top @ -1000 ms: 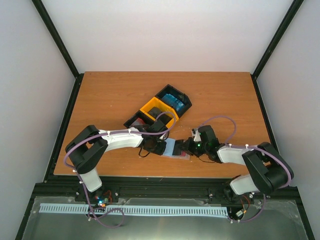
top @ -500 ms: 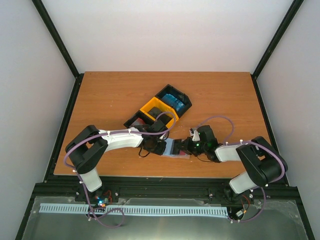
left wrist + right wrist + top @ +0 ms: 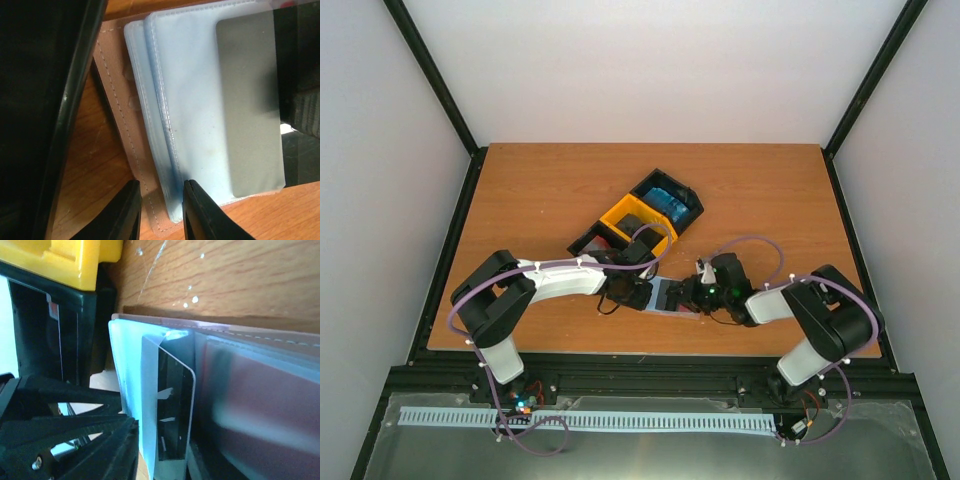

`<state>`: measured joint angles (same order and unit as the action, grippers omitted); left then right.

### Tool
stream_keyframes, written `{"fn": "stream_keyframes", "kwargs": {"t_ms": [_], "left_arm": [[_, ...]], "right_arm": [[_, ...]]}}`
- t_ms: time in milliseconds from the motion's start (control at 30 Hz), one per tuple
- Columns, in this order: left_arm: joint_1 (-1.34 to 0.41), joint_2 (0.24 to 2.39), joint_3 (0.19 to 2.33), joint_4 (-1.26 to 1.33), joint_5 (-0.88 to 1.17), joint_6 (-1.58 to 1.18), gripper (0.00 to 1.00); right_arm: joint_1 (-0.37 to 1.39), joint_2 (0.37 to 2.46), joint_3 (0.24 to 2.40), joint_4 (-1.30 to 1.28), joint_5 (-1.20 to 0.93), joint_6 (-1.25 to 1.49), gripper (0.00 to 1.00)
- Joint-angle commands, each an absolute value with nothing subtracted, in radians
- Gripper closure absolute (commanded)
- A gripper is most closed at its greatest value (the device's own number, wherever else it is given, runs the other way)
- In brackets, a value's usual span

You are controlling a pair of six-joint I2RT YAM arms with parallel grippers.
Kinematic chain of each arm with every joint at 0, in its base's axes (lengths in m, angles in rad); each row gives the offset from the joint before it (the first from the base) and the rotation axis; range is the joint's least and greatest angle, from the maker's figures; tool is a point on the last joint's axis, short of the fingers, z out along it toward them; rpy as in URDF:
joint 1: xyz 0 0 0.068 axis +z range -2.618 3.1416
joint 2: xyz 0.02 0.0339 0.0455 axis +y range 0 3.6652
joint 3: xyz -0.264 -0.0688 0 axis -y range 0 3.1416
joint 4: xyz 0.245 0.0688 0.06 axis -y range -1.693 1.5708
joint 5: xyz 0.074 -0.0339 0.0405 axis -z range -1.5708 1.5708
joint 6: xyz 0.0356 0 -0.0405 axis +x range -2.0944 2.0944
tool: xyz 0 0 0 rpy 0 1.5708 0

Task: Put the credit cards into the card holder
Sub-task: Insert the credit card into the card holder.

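The pinkish-tan card holder lies open on the table between my two grippers, its translucent blue pockets facing up. My left gripper grips its left edge; the fingers straddle the leather edge and the pocket leaves. My right gripper is opening around a black credit card, which stands partly inside a translucent pocket. In the left wrist view this card shows grey through the pocket film. More cards lie in the bins.
A yellow bin, a black bin holding blue cards and a second black bin stand in a diagonal row just behind the card holder. The yellow bin's corner is close to the right wrist.
My right gripper has moved left toward the card holder, carrying the black card further into the pocket. The left gripper has stayed in place.
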<state>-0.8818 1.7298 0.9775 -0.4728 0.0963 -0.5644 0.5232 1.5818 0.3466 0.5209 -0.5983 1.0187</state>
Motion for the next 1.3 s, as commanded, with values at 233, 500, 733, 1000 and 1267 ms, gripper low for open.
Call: {"fn": "stream_keyframes", "kwargs": {"t_ms": [233,500,733,1000,1267], "left_arm": [[-0.890,1.749,1.031,-0.511,0.133,-0.543,0.74],[-0.890,1.746,1.022,-0.484,0.161,-0.552,0.75],[-0.890,1.741,1.008,-0.474,0.163,-0.554,0.75],[-0.890,1.730,1.008,-0.483,0.122,-0.569,0.75],[-0.890,1.664,1.031,-0.543,0.002,-0.624,0.72]], "right_arm": [[0.624,1.375,0.412,0.110,-0.337,1.036,0.45],[0.653,1.383,0.510,-0.123,-0.245,1.036,0.41],[0.681,1.461,0.541,-0.062,-0.305,1.047,0.47],[0.687,1.497,0.544,0.082,-0.360,1.035,0.47],[0.687,1.506,0.540,0.126,-0.385,1.024,0.47]]}}
